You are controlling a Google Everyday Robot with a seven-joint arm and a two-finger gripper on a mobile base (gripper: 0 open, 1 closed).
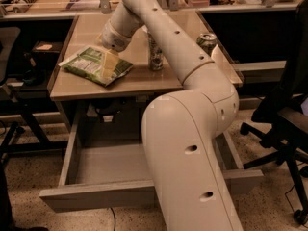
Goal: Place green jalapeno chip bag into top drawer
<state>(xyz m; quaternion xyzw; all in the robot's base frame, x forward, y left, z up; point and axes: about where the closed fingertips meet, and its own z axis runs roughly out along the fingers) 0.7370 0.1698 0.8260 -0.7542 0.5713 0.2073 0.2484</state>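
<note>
Top drawer (103, 196) stands pulled open under the surface (144, 83). Green jalapeno chip bag (85, 64) lies flat on the surface's left part. The gripper (109, 67) points down directly over the bag's right half, tip at the bag; it's still open.

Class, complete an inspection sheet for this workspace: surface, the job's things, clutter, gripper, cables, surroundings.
Surface: tan desk top, level.
Job's things: green jalapeno chip bag lies flat on the desk, not yet in the drawer; top drawer stands pulled open below the desk.
Clutter: upright can beside the bag; second can further right.
Gripper: gripper down at the bag's right half.
Cables: thin dark cable on the floor by the drawer front.
Surroundings: black office chair at the right.
</note>
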